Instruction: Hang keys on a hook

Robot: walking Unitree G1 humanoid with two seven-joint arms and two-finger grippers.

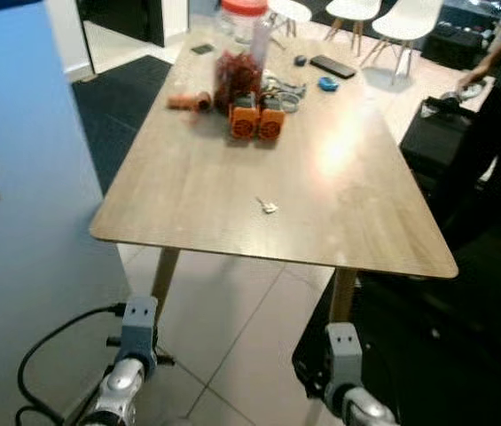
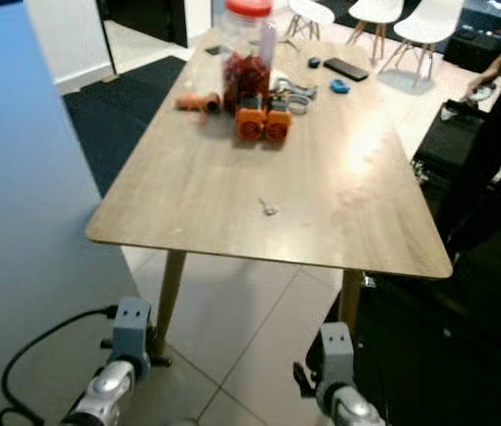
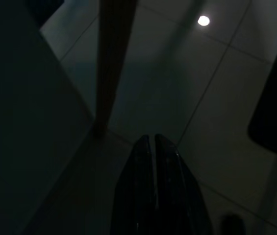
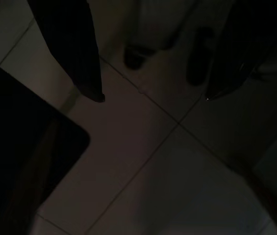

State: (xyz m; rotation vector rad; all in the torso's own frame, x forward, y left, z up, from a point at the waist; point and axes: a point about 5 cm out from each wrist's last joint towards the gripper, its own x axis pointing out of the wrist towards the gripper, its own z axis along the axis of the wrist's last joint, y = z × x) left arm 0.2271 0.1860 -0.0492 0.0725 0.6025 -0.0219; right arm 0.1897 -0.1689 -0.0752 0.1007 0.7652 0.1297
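While both arms hang below the light wooden tabletop (image 1: pixel 197 191), the left end effector (image 3: pixel 153 142) pressed together and the right end effector (image 4: pixel 153 95) spread apart, the small silver keys (image 1: pixel 268 207) lie ahead and above, roughly midway between them.

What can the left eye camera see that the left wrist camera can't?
The left eye view looks down on the wooden table with a small key lying alone near the front edge, plus a red-lidded jar and two orange blocks at the far end. The left wrist view is dark: the left gripper, fingers pressed together, hangs over the tiled floor with a bright light spot. Both share that floor and a wooden table leg.
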